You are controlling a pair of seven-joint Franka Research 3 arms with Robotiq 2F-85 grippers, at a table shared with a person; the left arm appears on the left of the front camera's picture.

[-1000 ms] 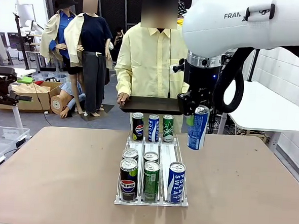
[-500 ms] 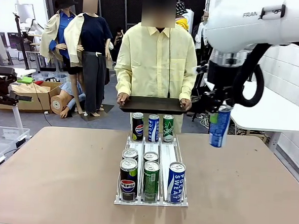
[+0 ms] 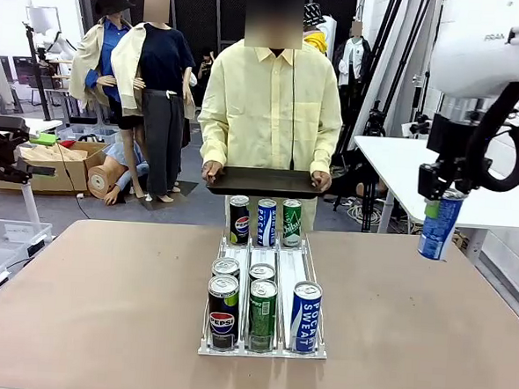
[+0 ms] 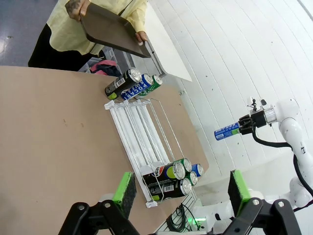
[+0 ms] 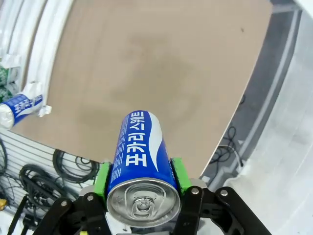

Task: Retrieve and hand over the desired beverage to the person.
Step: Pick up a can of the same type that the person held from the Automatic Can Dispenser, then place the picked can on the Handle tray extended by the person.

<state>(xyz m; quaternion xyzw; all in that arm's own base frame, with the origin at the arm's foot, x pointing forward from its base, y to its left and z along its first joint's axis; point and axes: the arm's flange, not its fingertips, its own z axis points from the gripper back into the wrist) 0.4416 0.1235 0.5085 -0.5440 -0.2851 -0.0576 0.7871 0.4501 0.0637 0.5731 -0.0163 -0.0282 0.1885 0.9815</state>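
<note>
1. Front view: the can (image 3: 438, 225) has just swung away. A second ago it hung just right of the rack's (image 3: 292, 267) far end, close beside the tray (image 3: 265, 182). Now it hangs in the air well right of the rack, tilted a little. The person (image 3: 271, 107) stands beyond the rack's far end and holds the tray level in both hands, with nothing on it. I judge the retrieval done and the handover still open, since the can is now farther from the tray than before. The right jaws pinch the can at its top.
2. Left wrist view: the left jaws are spread wide and hold nothing; their green pads (image 4: 124, 188) frame the rack's (image 4: 134, 132) near end from above the table (image 4: 49, 122). The can (image 4: 227, 131) shows well off to the rack's side, gripped by the right jaws and clear of everything else. The tray (image 4: 110, 32) sits beyond the rack's far end.
3. Right wrist view: the right jaws press on the can (image 5: 139, 156) from both sides, green pads (image 5: 178, 174) flat against its wall just below the lid. Bare table (image 5: 146, 63) lies beneath, with the rack (image 5: 29, 29) well off to one side. The grip looks square, so a slip seems unlikely.
</note>
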